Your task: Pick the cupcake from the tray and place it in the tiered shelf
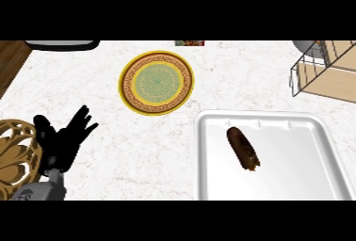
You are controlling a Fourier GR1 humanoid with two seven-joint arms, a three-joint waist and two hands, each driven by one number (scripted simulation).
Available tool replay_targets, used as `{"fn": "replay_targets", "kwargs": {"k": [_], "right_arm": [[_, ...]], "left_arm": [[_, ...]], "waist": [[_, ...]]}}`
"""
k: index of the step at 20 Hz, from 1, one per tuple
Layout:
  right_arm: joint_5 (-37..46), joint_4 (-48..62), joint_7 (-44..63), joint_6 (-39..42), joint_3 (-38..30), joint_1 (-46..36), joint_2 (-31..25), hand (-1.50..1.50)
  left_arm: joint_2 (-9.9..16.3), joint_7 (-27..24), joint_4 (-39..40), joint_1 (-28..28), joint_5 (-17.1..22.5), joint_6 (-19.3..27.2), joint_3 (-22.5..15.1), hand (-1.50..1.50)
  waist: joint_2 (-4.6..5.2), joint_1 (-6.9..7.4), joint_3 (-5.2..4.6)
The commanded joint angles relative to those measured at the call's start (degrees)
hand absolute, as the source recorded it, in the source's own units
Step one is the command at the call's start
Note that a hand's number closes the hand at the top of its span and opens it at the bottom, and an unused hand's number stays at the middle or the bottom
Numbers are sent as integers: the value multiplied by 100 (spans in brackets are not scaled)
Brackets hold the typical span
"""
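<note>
A dark brown, elongated cupcake (242,148) lies on its side on the white tray (292,174) at the lower right. The tiered shelf (327,70), a wire frame with light wooden boards, stands at the upper right edge. My left hand (64,137) rests open at the lower left, fingers straight and pointing up, well away from the tray. My right hand shows nowhere in the view.
A yellow plate (157,83) with a green patterned centre lies on the marble counter left of the middle. An ornate golden object (14,155) sits at the left edge beside my left hand. A dark object (62,45) lies at the top left.
</note>
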Motion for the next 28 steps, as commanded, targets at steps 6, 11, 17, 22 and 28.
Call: {"fn": "replay_targets", "kwargs": {"k": [6,11,17,22,28], "right_arm": [[441,2466,-1380,131,397,-1220,-638,150],[958,3450,-2131,-5,917,-1497,-439,150],[1597,4496,-3267,-303,1259,-1676,-403,150],[1984,5429,-3730,-688,1357,-2218,-280,150],[2409,6385,-4163,-1069,1467,-2796,-216,150]], "left_arm": [[-78,92,320,-186,-151,-16,-12,0],[122,295,114,29,28,-321,81,0],[-162,-76,-18,410,-175,-183,-103,0],[-217,130,211,-85,-189,-95,-20,0],[-166,212,-35,103,-219,-124,-24,0]], "waist": [[43,21,-23],[56,101,-21],[69,146,-17],[69,100,-18],[88,199,-12]]}}
